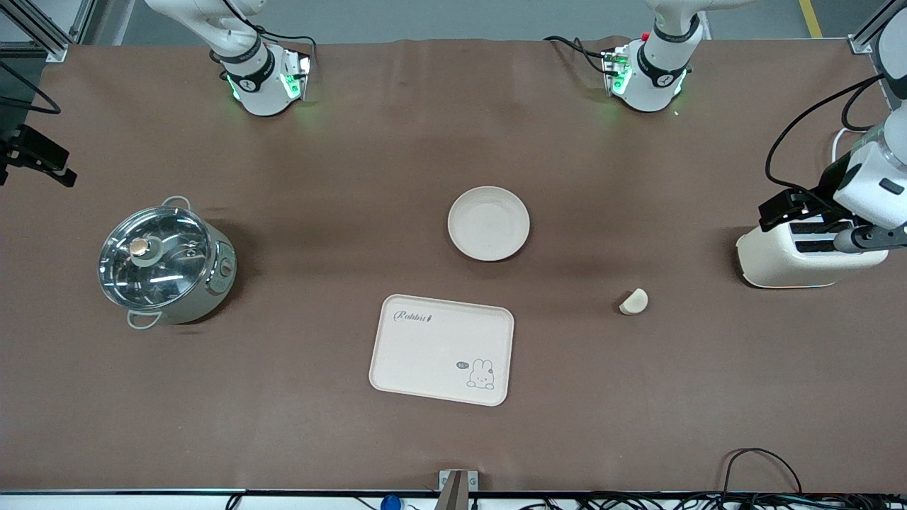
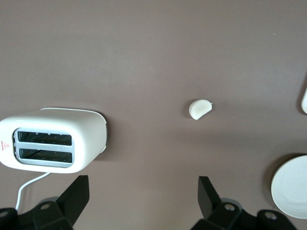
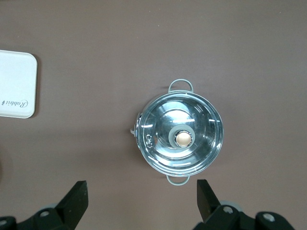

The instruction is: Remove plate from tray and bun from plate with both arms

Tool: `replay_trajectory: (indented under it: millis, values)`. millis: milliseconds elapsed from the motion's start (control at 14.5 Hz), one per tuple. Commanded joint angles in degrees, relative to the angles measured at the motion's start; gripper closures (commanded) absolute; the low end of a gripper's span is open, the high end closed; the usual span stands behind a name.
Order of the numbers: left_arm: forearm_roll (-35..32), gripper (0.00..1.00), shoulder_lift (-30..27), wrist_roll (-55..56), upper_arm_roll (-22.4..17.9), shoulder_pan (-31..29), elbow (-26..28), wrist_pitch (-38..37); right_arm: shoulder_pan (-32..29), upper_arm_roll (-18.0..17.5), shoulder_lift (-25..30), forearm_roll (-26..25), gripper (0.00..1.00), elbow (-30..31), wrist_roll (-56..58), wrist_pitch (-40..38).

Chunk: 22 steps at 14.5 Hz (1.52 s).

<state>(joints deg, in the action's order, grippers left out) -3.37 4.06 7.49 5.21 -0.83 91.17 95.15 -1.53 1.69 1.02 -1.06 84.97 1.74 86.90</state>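
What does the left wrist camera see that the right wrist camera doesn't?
Only the left wrist view shows the toaster, the bun lying apart from it, and the edge of the plate. Only the right wrist view shows the lidded pot; both show a corner of the rabbit tray. Both share the brown table and an open pincer at the picture's edge: the left pincer and the right pincer.

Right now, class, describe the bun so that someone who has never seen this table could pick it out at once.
Start at the white toaster at the left arm's end of the brown table. Toward the middle from it, slightly nearer the front camera, lies the bun, alone on bare cloth. Unlike the round plate and the rabbit tray, it is a tiny pale half-round lump.
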Motion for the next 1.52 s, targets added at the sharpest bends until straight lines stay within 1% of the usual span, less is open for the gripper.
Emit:
replay_trajectory:
  millis: [0, 207, 276, 345, 414, 828, 897, 1034, 1172, 1448]
  values:
    - [0.4, 0.00, -1.8, -1.2, -2.0, 3.3, 0.5, -0.1, -0.5, -0.4, 0.7, -0.6, 0.00, 0.7, 0.0, 0.3]
    - [0.9, 0.00, -1.8, -1.2, -1.6, 4.4, 0.2, 0.6, -0.5, -0.4, 0.7, -0.6, 0.00, 0.6, 0.0, 0.3]
    - [0.7, 0.00, -1.8, -1.1, -0.7, 4.5, -0.1, 0.7, -0.5, -0.4, 0.7, -0.6, 0.00, 0.7, 0.0, 0.3]
    - [0.6, 0.00, -1.6, 0.0, 1.4, 4.1, -0.8, 0.6, -0.5, -0.4, 0.7, -0.5, 0.00, 0.7, 0.0, 0.3]
    - [0.3, 0.00, -1.2, 0.0, 2.3, 4.0, -1.9, 0.5, -0.5, -0.4, 0.7, -0.5, 0.00, 0.7, 0.0, 0.3]
    - [0.6, 0.00, -0.6, 0.0, 1.7, 3.4, -3.0, 0.3, -0.5, -0.4, 0.7, -0.5, 0.00, 0.7, 0.0, 0.3]
    - [0.9, 0.00, -0.6, 0.6, 1.6, 2.3, -3.4, 0.2, -0.5, -0.4, 0.7, -0.5, 0.00, 0.7, 0.0, 0.3]
    - [3.2, 0.00, -0.5, 5.2, 1.6, 1.8, -4.3, 0.1, -0.5, -0.4, 0.7, -0.5, 0.00, 0.7, 0.0, 0.3]
    - [3.4, 0.00, -0.5, 9.5, 1.6, 1.8, -4.5, -0.6, -0.5, -0.4, 0.7, -0.5, 0.00, 0.7, 0.0, 0.3]
    - [3.5, 0.00, -0.5, 9.6, 1.6, 1.1, -4.6, -0.7, -0.5, -0.4, 0.7, -0.5, 0.00, 0.7, 0.0, 0.3]
